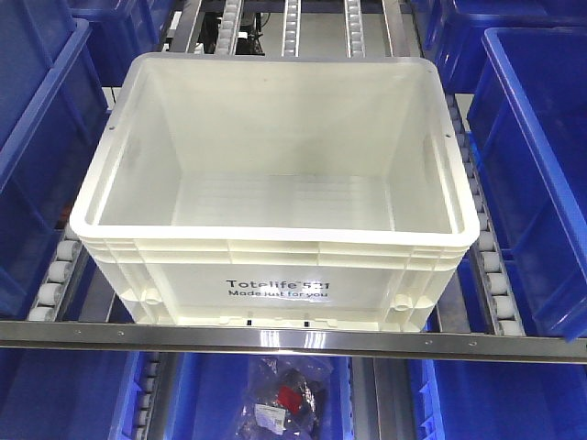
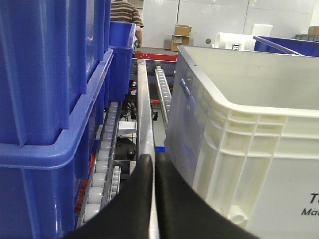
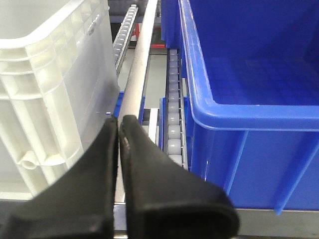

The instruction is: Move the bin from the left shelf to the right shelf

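Left gripper [image 2: 153,163]: fingers pressed together with nothing between them. The tips sit low by the bin's [image 2: 249,144] left front corner, in the gap between it and a stack of blue bins [image 2: 45,99]. Can't tell if they touch the bin wall. Right gripper [image 3: 118,123]: same, pinched closed and empty, at the bin's right front corner, with a blue bin [image 3: 249,109] on its other side. Each pair of tips lines up with a metal divider rail [image 2: 144,109] running back along the shelf [image 1: 57,270], with a roller track [image 3: 173,114] just beside it. Bin is white, empty and upright, on the rollers at the shelf's front edge, up against the front rail [image 1: 293,339], in the middle lane with blue bins on both sides. Front wall print: "Totelife", a number partly washed out by glare, "Made just for you". On the lower level, more blue bins and a bag of small parts [image 1: 289,399]. Left wrist view background: a person [image 2: 124,12] and cardboard boxes [image 2: 179,35].
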Robot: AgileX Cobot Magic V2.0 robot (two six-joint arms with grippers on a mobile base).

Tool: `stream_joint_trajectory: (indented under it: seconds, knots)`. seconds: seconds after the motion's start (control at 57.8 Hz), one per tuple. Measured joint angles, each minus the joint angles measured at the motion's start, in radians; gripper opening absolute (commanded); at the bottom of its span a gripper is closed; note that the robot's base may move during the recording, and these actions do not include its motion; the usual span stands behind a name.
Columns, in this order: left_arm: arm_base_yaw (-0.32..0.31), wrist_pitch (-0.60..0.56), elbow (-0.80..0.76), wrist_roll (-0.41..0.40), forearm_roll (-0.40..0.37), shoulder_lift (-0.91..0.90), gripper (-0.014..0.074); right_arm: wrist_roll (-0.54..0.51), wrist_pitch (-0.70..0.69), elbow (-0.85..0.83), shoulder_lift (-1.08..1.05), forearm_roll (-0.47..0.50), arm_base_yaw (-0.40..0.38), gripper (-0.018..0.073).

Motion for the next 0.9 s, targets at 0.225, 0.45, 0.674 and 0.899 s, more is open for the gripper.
stream_joint_trajectory:
  seconds: [0.225,0.45,0.674,0.899]
  knots:
    - [0.000,0.000,0.000,0.000,0.000,0.000,-0.0006,0.000,0.000,0.000,0.000,0.000,0.000,-0.0008]
    - [0.000,0.000,0.000,0.000,0.000,0.000,-0.0006,0.000,0.000,0.000,0.000,0.000,0.000,-0.0008]
    - [0.000,0.000,0.000,0.000,0.000,0.000,-0.0006,0.000,0.000,0.000,0.000,0.000,0.000,-0.0008]
    - [0.000,-0.029,0.000,0.000,0.000,0.000,-0.0006,0.000,-0.005,0.000,0.000,0.000,0.000,-0.0008]
